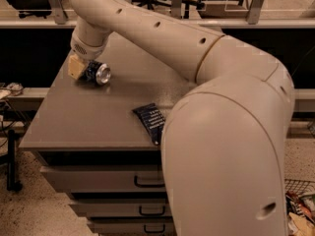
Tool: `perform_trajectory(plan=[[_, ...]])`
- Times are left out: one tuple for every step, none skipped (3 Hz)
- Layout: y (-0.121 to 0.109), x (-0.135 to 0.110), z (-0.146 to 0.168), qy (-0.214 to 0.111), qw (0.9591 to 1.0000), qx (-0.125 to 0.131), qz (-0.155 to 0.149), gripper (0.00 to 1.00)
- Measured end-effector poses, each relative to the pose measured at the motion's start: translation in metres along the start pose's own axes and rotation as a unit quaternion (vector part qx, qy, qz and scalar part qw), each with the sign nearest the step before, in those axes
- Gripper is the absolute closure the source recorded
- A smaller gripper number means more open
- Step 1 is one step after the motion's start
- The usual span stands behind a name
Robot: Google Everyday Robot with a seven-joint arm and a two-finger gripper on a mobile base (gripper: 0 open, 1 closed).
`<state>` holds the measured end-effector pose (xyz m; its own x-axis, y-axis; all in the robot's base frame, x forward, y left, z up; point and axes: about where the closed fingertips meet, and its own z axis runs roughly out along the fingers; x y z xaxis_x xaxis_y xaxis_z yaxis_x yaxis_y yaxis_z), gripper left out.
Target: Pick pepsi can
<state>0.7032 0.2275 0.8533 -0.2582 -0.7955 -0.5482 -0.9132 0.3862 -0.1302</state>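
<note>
The pepsi can (99, 73) lies on its side at the far left of the grey cabinet top (83, 117), its shiny silver end facing right and towards me. My gripper (80, 68) is down at the can's left end, touching or nearly touching it. The cream arm (162, 38) reaches across from the right and hides part of the top.
A flat dark-blue snack packet (149, 120) lies near the front edge, partly behind my arm. The cabinet has drawers (98, 178) below. A railing runs behind the cabinet. A wire basket (300, 208) with items stands on the floor at the right.
</note>
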Motion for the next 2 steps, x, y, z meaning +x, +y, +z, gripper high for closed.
perform_trajectory(plan=[[0.001,-0.001,-0.013,-0.013,0.9998,0.009,-0.009,0.86],[0.002,-0.003,-0.041,-0.047,0.9986,0.018,-0.017,1.00]])
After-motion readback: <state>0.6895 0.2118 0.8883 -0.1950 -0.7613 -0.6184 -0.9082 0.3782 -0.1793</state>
